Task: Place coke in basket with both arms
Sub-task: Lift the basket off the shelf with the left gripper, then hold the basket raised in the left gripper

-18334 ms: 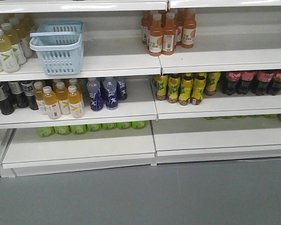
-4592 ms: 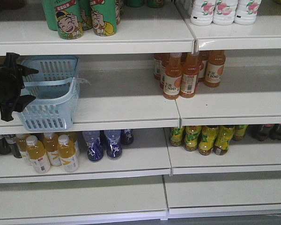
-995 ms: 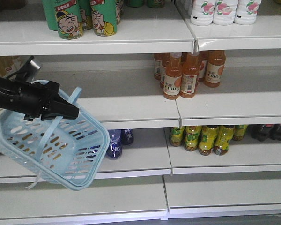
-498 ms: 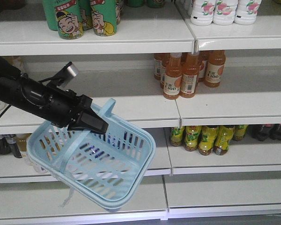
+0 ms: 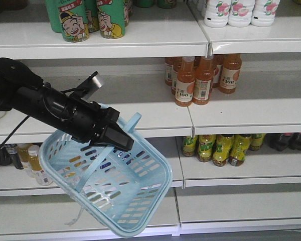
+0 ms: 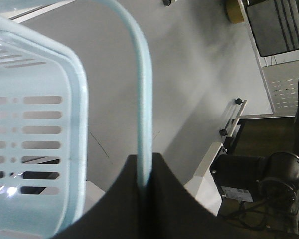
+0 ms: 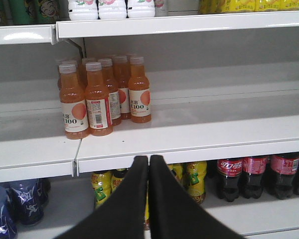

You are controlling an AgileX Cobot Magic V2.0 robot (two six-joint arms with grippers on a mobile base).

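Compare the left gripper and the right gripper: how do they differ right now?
The left gripper is shut on the handle of the basket, holding it tilted in the air; the right gripper is shut on nothing. The left gripper's camera looks down at the floor; the right gripper faces the shelves, with the coke on the lower shelf to its right. Both are black, wedge-shaped and closed.

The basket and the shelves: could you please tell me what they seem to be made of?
The basket looks like moulded pale blue plastic, slightly glossy: thin slotted walls, flat strap handle. The shelves seem white painted sheet metal, judging by folded front edges and soft sheen.
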